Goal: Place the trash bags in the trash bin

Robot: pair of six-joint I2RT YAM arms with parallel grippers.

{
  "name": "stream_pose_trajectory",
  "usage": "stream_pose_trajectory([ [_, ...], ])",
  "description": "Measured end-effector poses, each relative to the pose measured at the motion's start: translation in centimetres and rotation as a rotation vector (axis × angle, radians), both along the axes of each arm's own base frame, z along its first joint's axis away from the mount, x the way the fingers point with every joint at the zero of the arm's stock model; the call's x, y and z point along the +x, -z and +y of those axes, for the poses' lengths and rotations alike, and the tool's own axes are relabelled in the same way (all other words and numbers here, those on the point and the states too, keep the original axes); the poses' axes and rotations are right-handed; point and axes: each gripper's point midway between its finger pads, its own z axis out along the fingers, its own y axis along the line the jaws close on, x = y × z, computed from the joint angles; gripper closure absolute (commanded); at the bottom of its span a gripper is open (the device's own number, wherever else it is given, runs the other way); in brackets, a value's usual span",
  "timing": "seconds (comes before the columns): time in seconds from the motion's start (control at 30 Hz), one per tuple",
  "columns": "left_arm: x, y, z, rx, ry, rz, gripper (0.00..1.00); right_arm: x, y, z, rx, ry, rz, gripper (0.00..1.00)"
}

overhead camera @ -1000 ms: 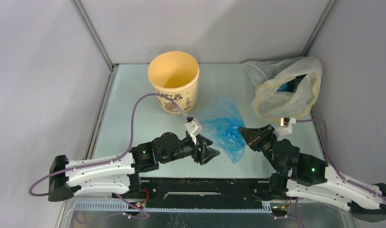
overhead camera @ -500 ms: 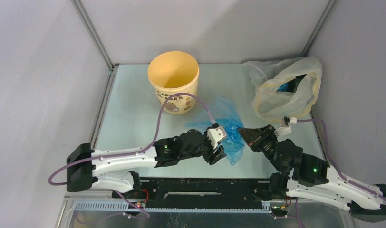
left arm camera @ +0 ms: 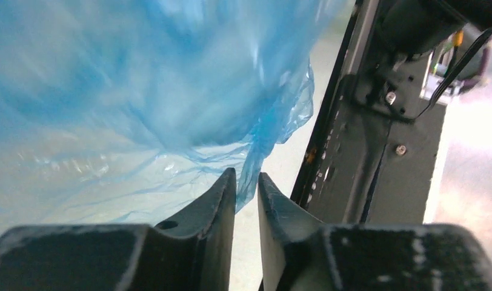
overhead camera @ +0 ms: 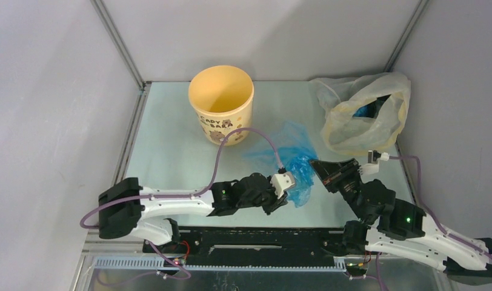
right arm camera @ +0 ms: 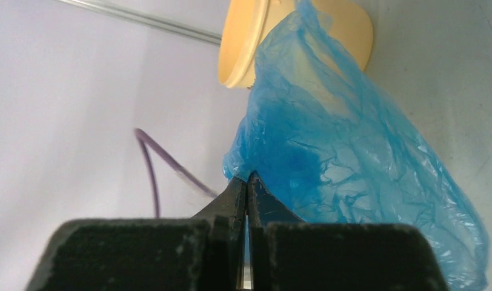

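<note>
The trash bag (overhead camera: 290, 151), thin wrinkled blue film, hangs from my right gripper right of middle over the table, its near part bunched up. My right gripper (overhead camera: 315, 162) is shut on its right edge; in the right wrist view the film (right arm camera: 346, 151) rises from the closed tips of that gripper (right arm camera: 248, 176). My left gripper (overhead camera: 290, 193) is at the bag's near edge. In the left wrist view the left gripper (left arm camera: 246, 176) has its jaws narrowly apart, with a strand of the bag (left arm camera: 140, 91) hanging between them. The trash bin (overhead camera: 222, 103), a yellow-orange bucket, stands upright at the back left, also seen as the trash bin (right arm camera: 243, 42).
A pale yellowish see-through bag (overhead camera: 365, 112) with blue stuff inside sits at the back right corner. A black rail (overhead camera: 262, 233) runs along the table's near edge. Grey walls enclose the left, back and right sides. A purple cable (overhead camera: 243, 136) loops above the left arm.
My left arm has swung right to the bag's near edge and its jaws have narrowed around the film. The right gripper has kept its hold and risen slightly, bunching the bag.
</note>
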Motion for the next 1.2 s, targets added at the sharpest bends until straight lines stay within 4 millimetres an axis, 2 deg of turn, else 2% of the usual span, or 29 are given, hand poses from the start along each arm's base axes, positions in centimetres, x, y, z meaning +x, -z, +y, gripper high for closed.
stream_pose_trajectory([
  [0.17, -0.4, 3.6, 1.8, 0.036, -0.04, 0.025, 0.99, 0.3, -1.3, -1.8, 0.07, 0.062, -0.021, 1.0],
  [0.3, -0.4, 5.1, 3.0, 0.049, -0.077, 0.034, 1.0, 0.6, -1.9, -4.3, 0.133, 0.15, -0.022, 1.0],
  [0.43, -0.7, 5.0, 4.7, 0.024, -0.117, 0.039, 1.0, 0.9, -1.4, -7.9, 0.19, 0.27, 0.001, 0.98],
  [0.5, -0.6, 4.1, 5.5, -0.009, -0.136, 0.035, 1.0, 1.0, -0.6, -9.9, 0.211, 0.343, 0.019, 0.91],
  [0.57, -0.5, 2.6, 6.1, -0.05, -0.16, 0.03, 1.0, 1.0, 0.3, -11.3, 0.206, 0.398, 0.032, 0.78],
  [0.6, -0.4, 1.7, 6.3, -0.075, -0.174, 0.026, 1.0, 1.1, 0.9, -11.8, 0.193, 0.423, 0.039, 0.71],
  [0.67, -0.2, 0.0, 6.9, -0.118, -0.199, 0.02, 1.0, 1.2, 1.8, -12.6, 0.156, 0.461, 0.045, 0.51],
  [0.73, 0.0, -1.6, 7.8, -0.154, -0.237, 0.02, 1.0, 1.3, 2.4, -13.2, 0.102, 0.485, 0.039, 0.36],
  [0.83, 0.5, -3.6, 9.0, -0.168, -0.286, 0.028, 1.0, 1.5, 2.8, -13.0, -0.097, 0.48, -0.008, 0.24],
  [0.9, 1.3, -5.7, 9.8, -0.182, -0.326, 0.036, 1.0, 1.7, 2.8, -12.0, -0.251, 0.436, -0.045, 0.21],
  [1.07, 3.8, -10.0, 12.6, -0.186, -0.451, 0.012, 1.0, 1.2, 3.1, -7.3, -0.64, 0.133, -0.171, 0.17],
  [1.2, 5.3, -11.6, 15.4, -0.168, -0.558, -0.032, 1.0, -0.1, 3.5, -4.5, -0.812, -0.11, -0.293, 0.15],
])
